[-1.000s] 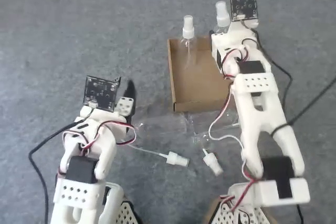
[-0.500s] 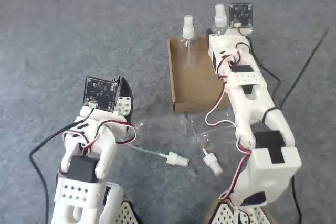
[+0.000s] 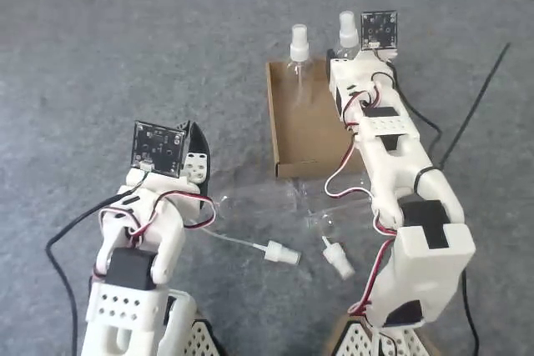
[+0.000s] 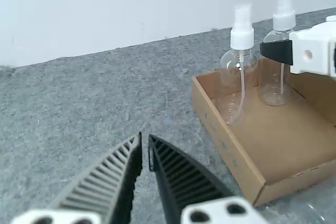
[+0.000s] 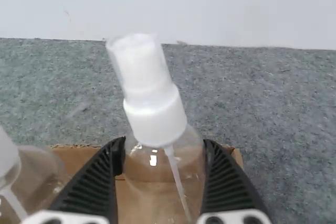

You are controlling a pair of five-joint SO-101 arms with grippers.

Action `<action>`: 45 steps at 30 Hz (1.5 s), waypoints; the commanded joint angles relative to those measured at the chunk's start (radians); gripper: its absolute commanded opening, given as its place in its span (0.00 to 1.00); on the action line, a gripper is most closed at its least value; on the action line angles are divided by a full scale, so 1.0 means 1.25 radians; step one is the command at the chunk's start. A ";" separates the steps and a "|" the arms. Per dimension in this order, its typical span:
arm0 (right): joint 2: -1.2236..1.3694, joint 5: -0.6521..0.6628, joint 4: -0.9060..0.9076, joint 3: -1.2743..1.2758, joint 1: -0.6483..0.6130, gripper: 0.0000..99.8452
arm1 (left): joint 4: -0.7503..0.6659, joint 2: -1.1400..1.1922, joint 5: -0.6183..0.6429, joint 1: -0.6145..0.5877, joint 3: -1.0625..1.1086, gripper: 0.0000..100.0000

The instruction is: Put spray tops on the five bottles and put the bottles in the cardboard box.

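Grey carpet-like cloth covers the counter point(image 3: 125, 56), rough and flecked, with a plain white wall point(image 4: 105, 3) behind it. From where I stand the job looks under halfway done. A shallow brown cardboard box point(image 3: 273, 122), open like a tray with low walls, sits towards the far side. Two bottles stand upright at its far end, both with white spray tops screwed on.

The free bottle point(image 3: 299, 68) stands by itself, a round clear plastic body with a thin tube running down inside. Just beside it, the held bottle point(image 5: 152, 108) has the right tool point(image 5: 164, 156) pinching it. The ribbed black fingers point(image 5: 100, 182) press on either side of its rounded shoulder, so it has not been let go.

The left tool point(image 4: 145, 142) hangs over bare cloth, well apart from the box. Its ridged fingers are pressed almost together, with only a slit between them and nothing in it.

Near the box's front wall lie clear bottles without tops point(image 3: 313, 206), so transparent against the cloth that I cannot count them. Two loose spray tops lie close by. One point(image 3: 282, 253) trails a long thin tube, and the other point(image 3: 338, 259) is stubbier and lies at a slant. By my reckoning three bottles remain to be capped and boxed.
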 commanded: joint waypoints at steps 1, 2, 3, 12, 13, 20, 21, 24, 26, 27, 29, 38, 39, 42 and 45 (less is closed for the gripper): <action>-0.019 -0.012 -0.021 -0.053 0.006 0.01 | -0.021 0.005 0.010 -0.002 -0.004 0.01; -0.019 -0.012 -0.021 -0.052 0.006 0.01 | -0.021 0.005 0.010 -0.002 -0.004 0.01; -0.019 -0.012 -0.021 -0.052 0.006 0.01 | -0.021 0.005 0.010 -0.002 -0.004 0.01; -0.020 -0.007 -0.085 0.006 0.004 0.01 | -0.022 0.004 0.010 -0.001 0.002 0.01; -0.021 -0.006 -0.091 0.011 0.004 0.01 | -0.022 0.004 0.010 -0.001 0.002 0.01; -0.019 -0.007 -0.091 0.018 0.002 0.10 | -0.022 0.004 0.010 -0.001 0.002 0.01; -0.019 -0.009 -0.091 0.025 0.001 0.11 | -0.022 0.004 0.010 -0.001 0.002 0.01; -0.019 -0.007 -0.091 0.029 -0.001 0.15 | -0.022 0.004 0.010 -0.001 0.002 0.01; -0.019 -0.007 -0.091 0.029 -0.001 0.15 | -0.022 0.004 0.010 -0.001 0.002 0.01; -0.019 -0.006 -0.091 0.029 -0.001 0.15 | -0.022 0.004 0.010 -0.001 0.002 0.01; -0.019 -0.006 -0.091 0.031 -0.001 0.15 | -0.022 0.004 0.010 -0.001 0.002 0.01; -0.019 -0.005 -0.091 0.031 -0.009 0.15 | -0.022 0.004 0.010 -0.001 0.002 0.01; -0.019 -0.005 -0.091 0.031 -0.009 0.15 | -0.022 0.004 0.010 -0.001 0.002 0.01; -0.019 -0.005 -0.091 0.031 -0.009 0.15 | -0.022 0.004 0.010 -0.001 0.002 0.01; -0.019 -0.005 -0.091 0.031 -0.009 0.15 | -0.022 0.004 0.010 -0.001 0.002 0.01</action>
